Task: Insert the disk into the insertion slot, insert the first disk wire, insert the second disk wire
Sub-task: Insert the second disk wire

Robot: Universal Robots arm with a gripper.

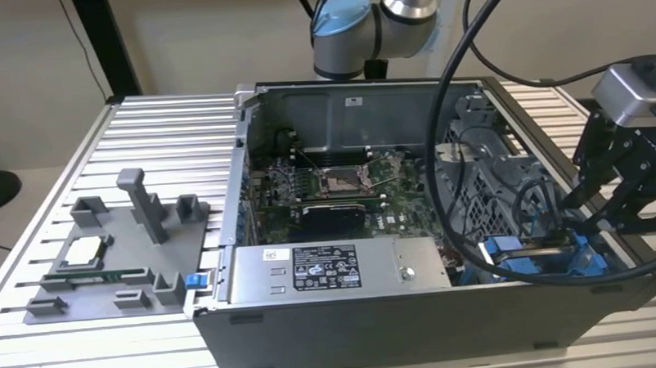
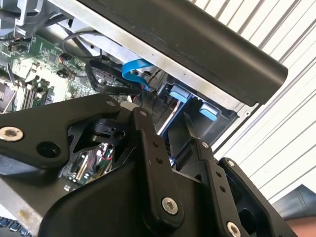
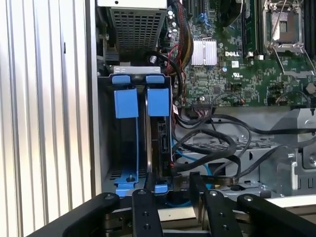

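- Right at the gripper's [image 3: 173, 178] fingertips, the disk [image 3: 160, 140] sits on edge inside the insertion slot [image 3: 104, 128], with blue latch tabs [image 3: 126, 101] at its far end.
- The jaws are spread apart, not clamping anything, and one finger is just beside the disk's near end.
- A bunch of black cables [image 3: 212, 148] runs past the other finger, with the motherboard [image 3: 232, 74] further out.

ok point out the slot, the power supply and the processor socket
slot [image 3: 126, 102], first wrist view, on one of its blue latch tabs
power supply [image 1: 322, 268], exterior view, on its label
processor socket [image 1: 339, 181], exterior view, on its middle
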